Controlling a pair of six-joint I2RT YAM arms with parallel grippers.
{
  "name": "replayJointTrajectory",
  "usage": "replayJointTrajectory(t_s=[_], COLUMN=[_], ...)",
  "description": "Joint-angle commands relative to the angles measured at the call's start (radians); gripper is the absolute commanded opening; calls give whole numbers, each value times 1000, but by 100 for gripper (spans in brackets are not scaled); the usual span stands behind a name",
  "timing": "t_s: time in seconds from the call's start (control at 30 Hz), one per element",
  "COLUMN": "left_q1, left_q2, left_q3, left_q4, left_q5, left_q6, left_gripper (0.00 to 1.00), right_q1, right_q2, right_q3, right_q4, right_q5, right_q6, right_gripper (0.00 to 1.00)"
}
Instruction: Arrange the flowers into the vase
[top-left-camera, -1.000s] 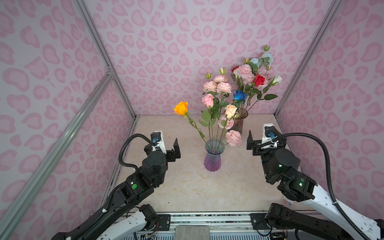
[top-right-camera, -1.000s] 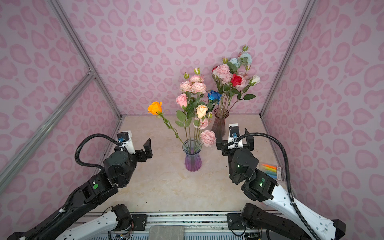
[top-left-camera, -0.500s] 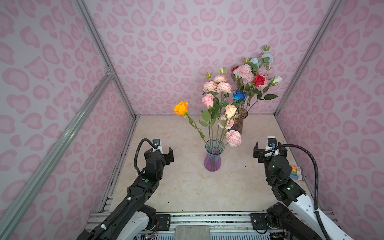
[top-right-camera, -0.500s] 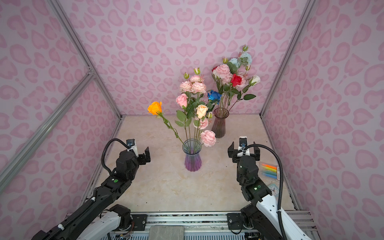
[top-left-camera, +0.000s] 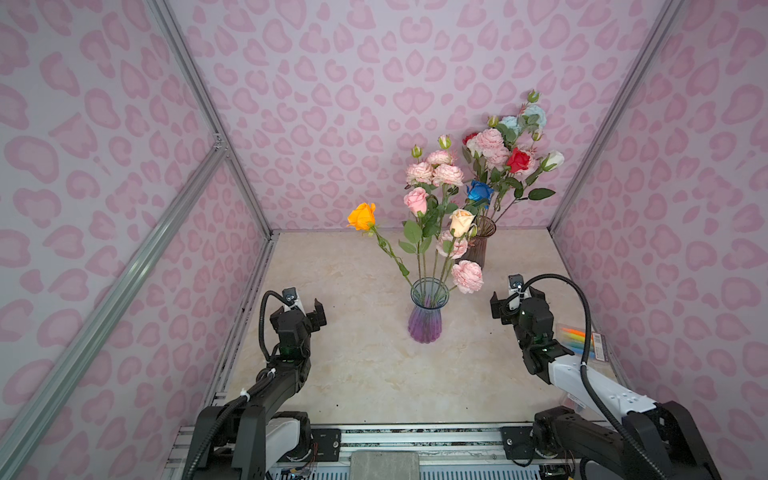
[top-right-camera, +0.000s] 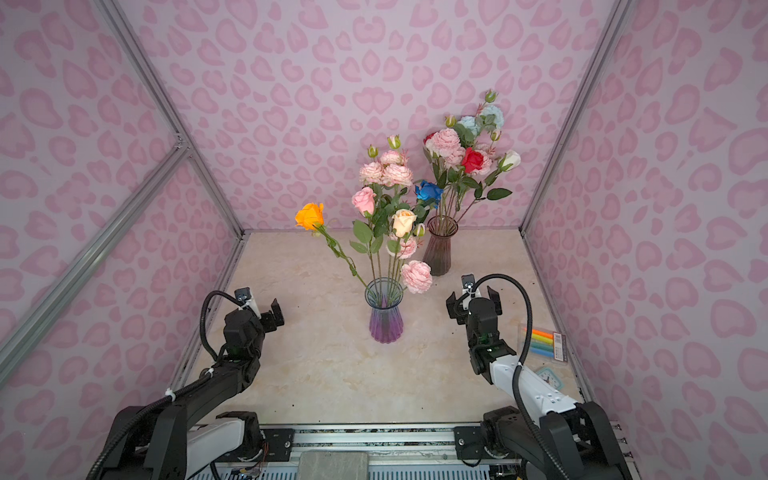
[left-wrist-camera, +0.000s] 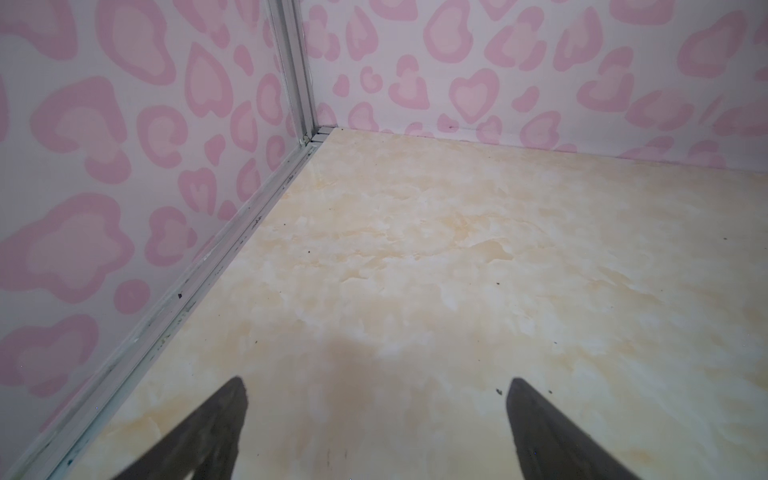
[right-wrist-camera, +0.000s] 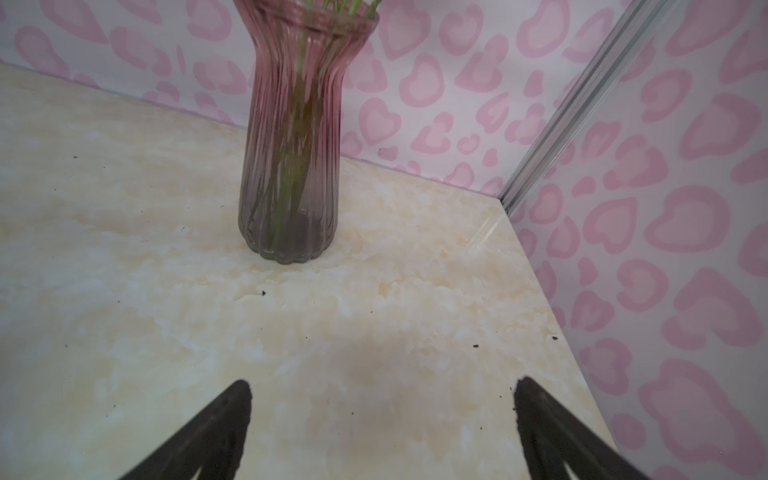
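Left gripper (top-left-camera: 305, 311), spread wide and holding nothing, is hovering over bare tabletop (left-wrist-camera: 415, 249), its wrist view showing only floor and wall corner. At centre, flowers (top-left-camera: 432, 216) are standing in the purple vase (top-left-camera: 424, 322), with further flowers (top-left-camera: 505, 153) behind in the brown-pink vase (top-left-camera: 480, 247), their heads being cut off in the right wrist view. Right gripper (top-left-camera: 517, 300), likewise spread and empty, is facing that rear vase, while a marker pack (top-right-camera: 542, 340) is bearing a barcode label too small to read and a small blue clock-like item (top-right-camera: 549, 376) is showing in a top view.

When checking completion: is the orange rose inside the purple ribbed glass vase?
Yes, the orange rose has its stem in the purple ribbed glass vase.
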Motion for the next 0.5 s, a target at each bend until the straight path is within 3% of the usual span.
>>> replayJointTrajectory(t_s=[0.0,0.17,0.37,0.43,0.47], left_q1=[35,40,37,37,37], left_q2=[66,273,272,273,275], left_q3=[15,60,87,87,89], left_q4=[201,315,264,265,266], left_q5=[138,157,174,173,172], left_q6=[-12,8,26,25,26], left_gripper=[98,98,98,98,98], right_q1=[-46,-112,-157,-159,-169], right_q2=[62,169,438,357,387], right_q3=[-46,-76,-152,-66,-27], right_q4=[227,356,779,489,450], right_q5=[-83,-108,-175,-81,-67], right_q6=[52,75,94,141,162], right_gripper=[99,99,100,100,100])
